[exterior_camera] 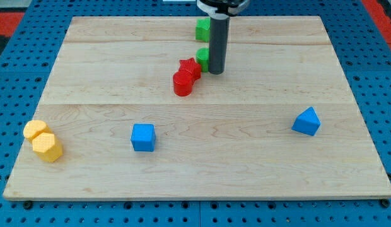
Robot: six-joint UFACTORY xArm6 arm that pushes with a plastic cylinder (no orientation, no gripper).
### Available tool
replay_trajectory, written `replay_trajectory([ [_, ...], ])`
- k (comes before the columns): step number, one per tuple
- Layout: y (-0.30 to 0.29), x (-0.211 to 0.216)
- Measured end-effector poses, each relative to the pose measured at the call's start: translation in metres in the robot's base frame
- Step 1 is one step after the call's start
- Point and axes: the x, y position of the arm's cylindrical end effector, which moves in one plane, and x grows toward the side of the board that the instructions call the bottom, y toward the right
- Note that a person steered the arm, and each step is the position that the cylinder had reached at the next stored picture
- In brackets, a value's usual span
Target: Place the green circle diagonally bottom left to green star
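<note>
Nearest the camera, at the view's bottom left: two yellow blocks touching, a yellow hexagon in front and a rounder yellow block just behind it. Further right, a blue cube; well apart on the view's right, a blue block with a peaked top. All resting on a pale wooden table set over a blue pegboard.

Near the middle, toward the view's top: a red cylinder touching a red star just behind it. Immediately right of the red star, the green circle, partly hidden by the dark rod. Above it, near the table's far edge, a second green block, presumably the green star, also half covered by the rod; exact shape hard to tell.

No grasping end effector here, only a straight rod holding nothing. My tip down on the table, pressed against the green circle's right side, just right of the red star.
</note>
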Motion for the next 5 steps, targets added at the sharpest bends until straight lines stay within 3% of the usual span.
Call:
replay_trajectory([
  [1, -0.013, -0.025],
  [5, -0.124, -0.053],
])
